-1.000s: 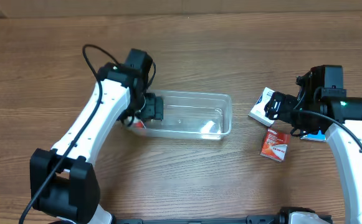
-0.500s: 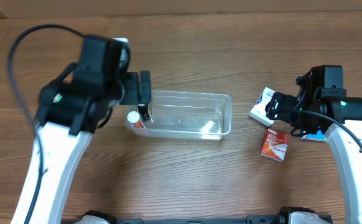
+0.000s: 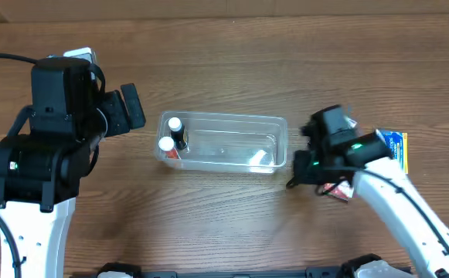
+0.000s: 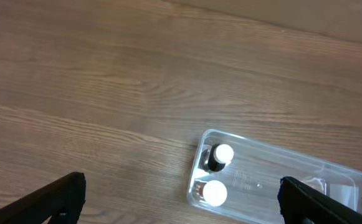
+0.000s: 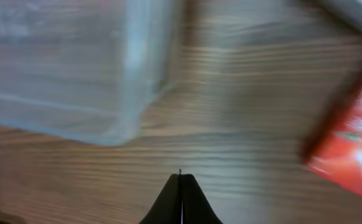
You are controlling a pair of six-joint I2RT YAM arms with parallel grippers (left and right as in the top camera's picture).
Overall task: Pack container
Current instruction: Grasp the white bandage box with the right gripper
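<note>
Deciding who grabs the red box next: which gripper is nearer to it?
Right. The right gripper, shut, is between the container and the red box; the left gripper, open, is past the container's opposite end.

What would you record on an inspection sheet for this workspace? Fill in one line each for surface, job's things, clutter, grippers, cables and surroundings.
Surface: wooden table, brown grain, no spills seen.
Job's things: clear container at the centre; two white-capped bottles stand at its left end, and it otherwise looks empty. A red box lies on the table to its right, and a blue box lies farther right, partly hidden by the arm.
Clutter: nothing seen.
Grippers: left gripper open, holding nothing, left of the container. Right gripper shut, holding nothing, between the container and the red box.
Cables: black cable arcs from the left arm.
Surroundings: nothing seen.
</note>
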